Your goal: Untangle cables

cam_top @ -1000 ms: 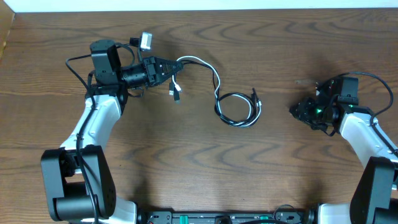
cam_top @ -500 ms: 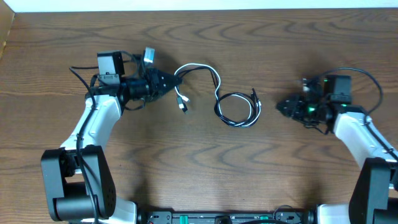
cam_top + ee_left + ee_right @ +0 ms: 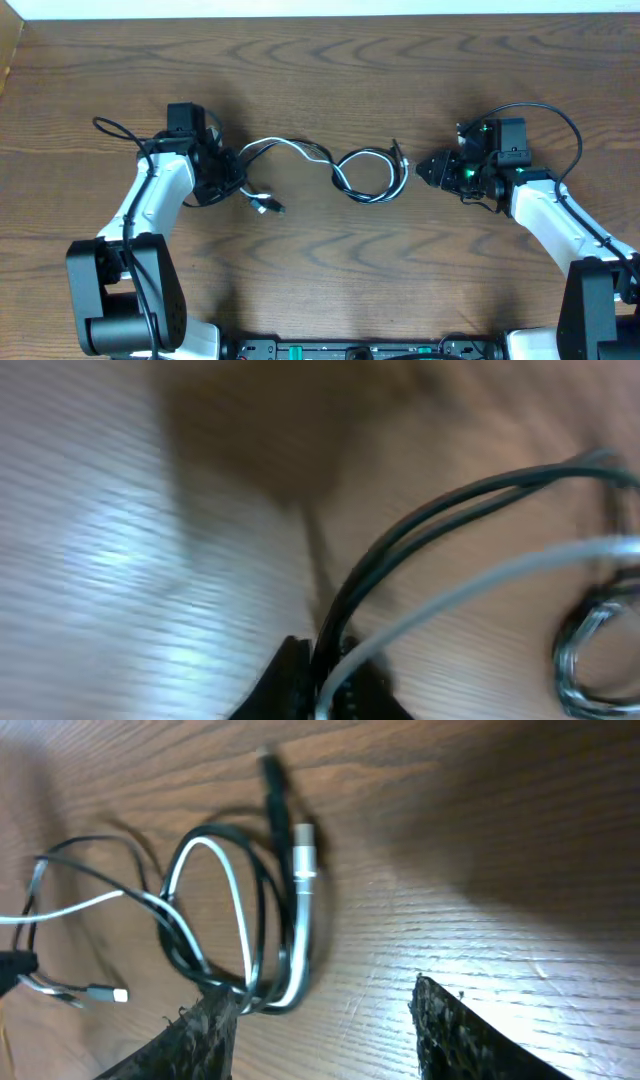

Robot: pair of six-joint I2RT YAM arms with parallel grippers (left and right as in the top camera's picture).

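Note:
A white cable (image 3: 343,170) and a black cable (image 3: 378,152) lie tangled on the wooden table, running from my left gripper to a shared loop at mid-table. My left gripper (image 3: 232,172) is shut on both cords; the left wrist view shows them pinched between the jaws (image 3: 335,660), blurred. A loose plug (image 3: 268,207) lies just in front of it. My right gripper (image 3: 425,170) is open, just right of the loop. In the right wrist view the loop (image 3: 240,920), the white plug (image 3: 305,845) and the black plug (image 3: 272,775) lie ahead of the spread gripper (image 3: 322,990).
The table's far edge (image 3: 320,15) meets a white wall strip. The arms' own thicker black wires (image 3: 115,130) (image 3: 560,120) hang by the left wrist and arc over the right wrist.
My left gripper has swung toward the front with the cords, dragging the loop a little left. My right gripper has moved left, up to the loop's right side.

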